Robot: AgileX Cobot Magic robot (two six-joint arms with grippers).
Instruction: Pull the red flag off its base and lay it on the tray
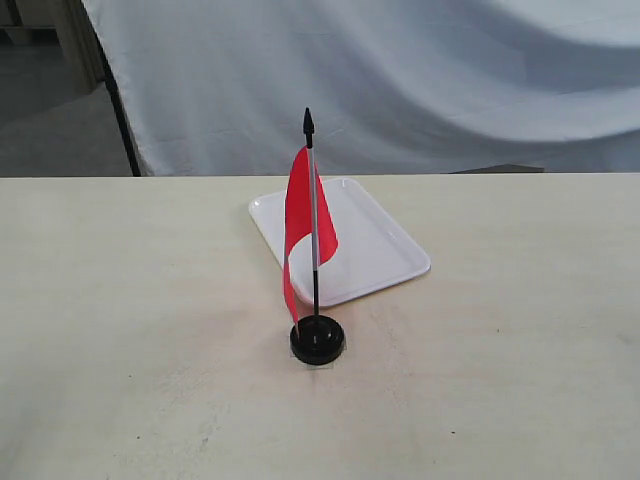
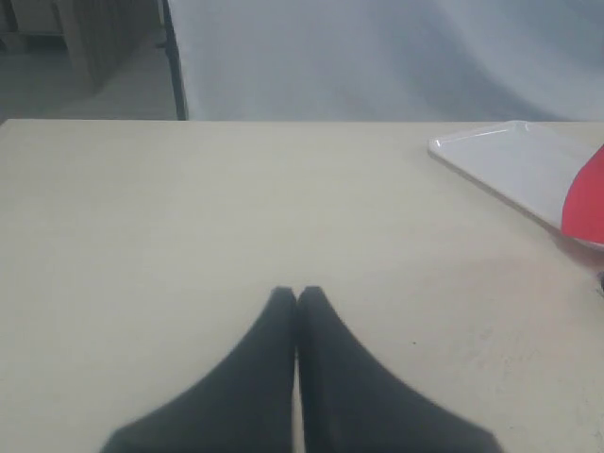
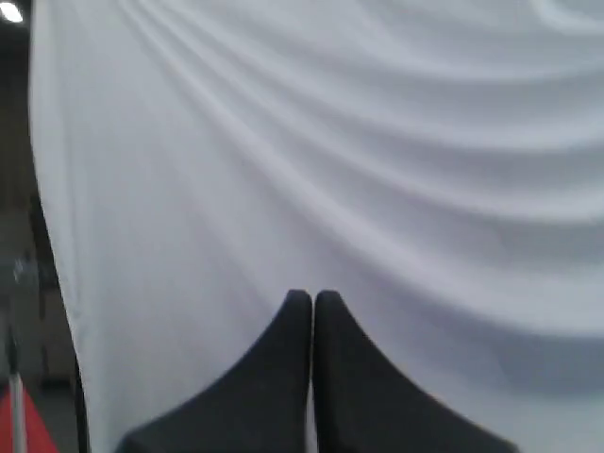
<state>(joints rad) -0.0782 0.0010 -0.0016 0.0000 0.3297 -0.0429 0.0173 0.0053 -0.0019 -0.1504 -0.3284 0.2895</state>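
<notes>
The red flag (image 1: 298, 215) stands upright on its thin pole, planted in the round black base (image 1: 318, 340) on the pale table. Just behind it lies the white tray (image 1: 375, 250), with nothing on it. Neither arm shows in the exterior view. In the left wrist view my left gripper (image 2: 298, 294) is shut with nothing in it, well above bare tabletop, with the tray (image 2: 514, 165) and a bit of the red flag (image 2: 585, 203) off to one side. My right gripper (image 3: 312, 298) is shut too, facing the white cloth backdrop, and a sliver of the red flag (image 3: 33, 425) sits at that view's corner.
A white cloth backdrop (image 1: 400, 80) hangs behind the table's far edge. A dark post (image 1: 120, 110) stands at its left. The pale tabletop (image 1: 120, 330) spreads wide on both sides of the base.
</notes>
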